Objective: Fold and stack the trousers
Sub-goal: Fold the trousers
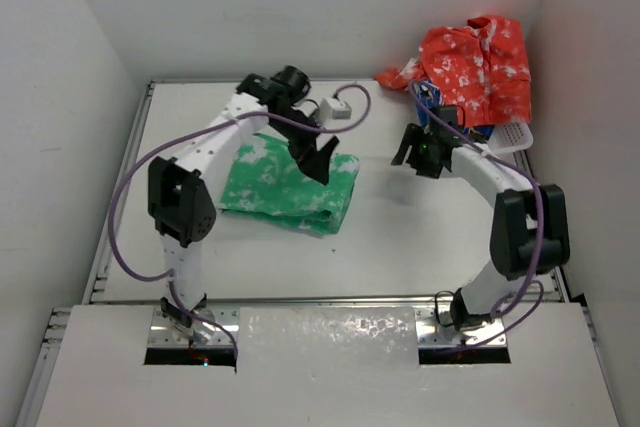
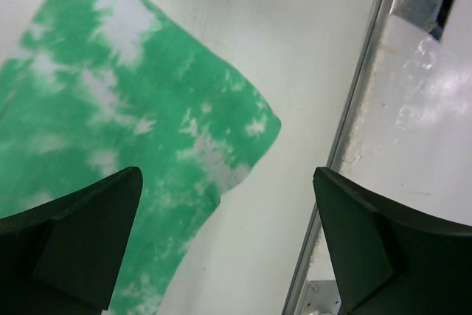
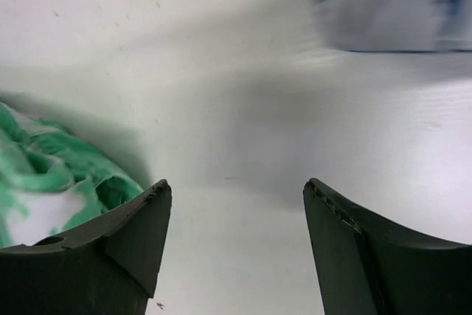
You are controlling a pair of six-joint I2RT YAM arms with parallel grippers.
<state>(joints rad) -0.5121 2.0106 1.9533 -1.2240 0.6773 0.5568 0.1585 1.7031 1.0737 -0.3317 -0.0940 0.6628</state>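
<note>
Trousers (image 1: 285, 189): lay as a folded green-and-white bundle left of frame centre on the table (image 1: 400, 247).
Left gripper (image 1: 320, 162): was over the bundle's right part, jaws apart, empty.
Right gripper (image 1: 412, 150): was right of centre, clear of the cloth, jaws apart, empty.

The left arm (image 1: 205, 147) and right arm (image 1: 490, 175) have white links, black joint housings, a looping purple cable (image 1: 116, 209) each, and matte black wedge-shaped fingers (image 2: 74, 241).
</note>
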